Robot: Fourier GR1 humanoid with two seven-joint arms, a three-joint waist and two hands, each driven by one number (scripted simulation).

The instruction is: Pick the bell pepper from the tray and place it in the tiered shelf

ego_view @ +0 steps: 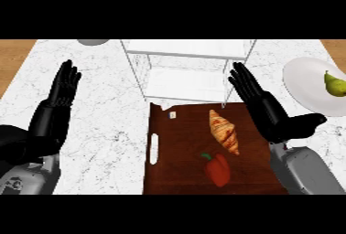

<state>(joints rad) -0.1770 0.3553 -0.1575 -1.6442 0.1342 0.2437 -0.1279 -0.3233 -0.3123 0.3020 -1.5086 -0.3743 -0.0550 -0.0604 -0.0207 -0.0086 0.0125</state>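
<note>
A red bell pepper (pixel 218 171) with a green stem lies near the front of the dark brown tray (pixel 179 151). Beyond the tray stands the white wire tiered shelf (pixel 189 68), its shelves bare. My right hand (pixel 267 107) is open, fingers straight, over the tray's right edge, up and to the right of the pepper and apart from it. At the left, my left hand (pixel 57 103) is open with fingers up over the marble counter, well away from the tray.
A croissant (pixel 224 130) lies on the tray behind the pepper. A white plate (pixel 304 87) with a green pear (pixel 334 85) sits at the right. A grey round object (pixel 93 41) shows at the top left. Wooden strips border the marble counter.
</note>
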